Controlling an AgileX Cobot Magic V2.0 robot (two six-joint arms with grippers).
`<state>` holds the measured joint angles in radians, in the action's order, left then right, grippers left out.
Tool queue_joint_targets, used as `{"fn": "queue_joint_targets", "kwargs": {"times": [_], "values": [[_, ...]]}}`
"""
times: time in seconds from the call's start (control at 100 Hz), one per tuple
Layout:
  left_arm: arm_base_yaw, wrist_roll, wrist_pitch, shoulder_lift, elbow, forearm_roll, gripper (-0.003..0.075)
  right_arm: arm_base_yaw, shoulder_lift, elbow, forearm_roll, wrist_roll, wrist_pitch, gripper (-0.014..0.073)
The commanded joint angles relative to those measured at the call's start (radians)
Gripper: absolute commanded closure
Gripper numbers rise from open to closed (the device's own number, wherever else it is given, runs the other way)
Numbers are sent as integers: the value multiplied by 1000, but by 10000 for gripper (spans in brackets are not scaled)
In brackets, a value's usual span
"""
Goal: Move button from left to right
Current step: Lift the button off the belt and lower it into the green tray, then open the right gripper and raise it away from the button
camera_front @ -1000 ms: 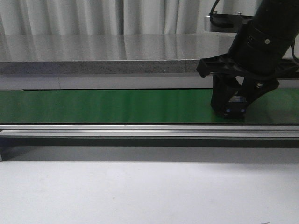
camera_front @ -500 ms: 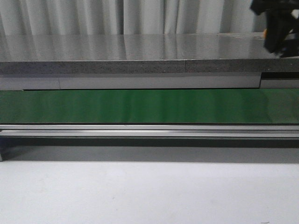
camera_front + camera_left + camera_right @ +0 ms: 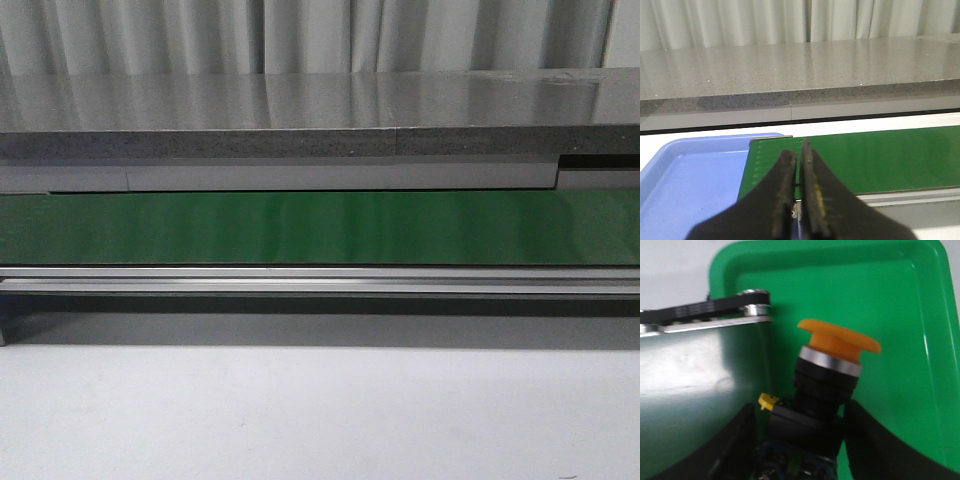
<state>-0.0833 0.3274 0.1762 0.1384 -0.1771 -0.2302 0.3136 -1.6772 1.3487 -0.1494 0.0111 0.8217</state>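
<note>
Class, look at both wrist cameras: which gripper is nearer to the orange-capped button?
Right. The right gripper has the button clamped between its fingers, above a green tray. The left gripper is shut beside a blue tray, with no button in its view.

Green belt [image 3: 300, 228]; blue tray [image 3: 690, 175]; green tray [image 3: 900, 305]

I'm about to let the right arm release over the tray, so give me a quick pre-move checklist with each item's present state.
1. The button is held between the right gripper fingers: ok.
2. The button sits above the green tray, past the conveyor belt end: ok.
3. The orange cap is unobstructed: ok.
4. Height of the button above the tray floor: cannot tell.
5. The left gripper is shut and empty, near the blue tray: ok.
6. Arms out of the front view: ok.
</note>
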Motion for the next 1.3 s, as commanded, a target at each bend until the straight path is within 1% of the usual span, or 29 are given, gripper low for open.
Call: {"fn": "queue_joint_targets", "kwargs": {"times": [0.0, 0.14, 0.35, 0.59, 0.69, 0.81, 0.91, 1.0, 1.29], "values": [[-10, -3, -86, 10, -29, -12, 715, 38, 7, 34, -51, 15, -37, 463], [-10, -3, -86, 10, -29, -12, 715, 70, -50, 34, -56, 15, -36, 463], [-10, -3, -86, 10, -29, -12, 715, 72, -120, 35, -56, 15, -44, 463], [-10, -3, -86, 10, -29, -12, 715, 72, -159, 35, -55, 15, -15, 459], [-10, -3, -86, 10, -29, -12, 715, 72, -159, 35, -45, 15, -15, 406], [-10, -3, -86, 10, -29, -12, 715, 72, -159, 35, -29, 15, -12, 277], [-10, -3, -86, 10, -29, -12, 715, 72, -159, 35, -28, 15, -5, 206], [-10, -3, -86, 10, -29, -12, 715, 72, -159, 35, -28, 15, -2, 190], [-10, -3, -86, 10, -29, -12, 715, 72, -155, 37, -28, -30, -6, 190]]}}
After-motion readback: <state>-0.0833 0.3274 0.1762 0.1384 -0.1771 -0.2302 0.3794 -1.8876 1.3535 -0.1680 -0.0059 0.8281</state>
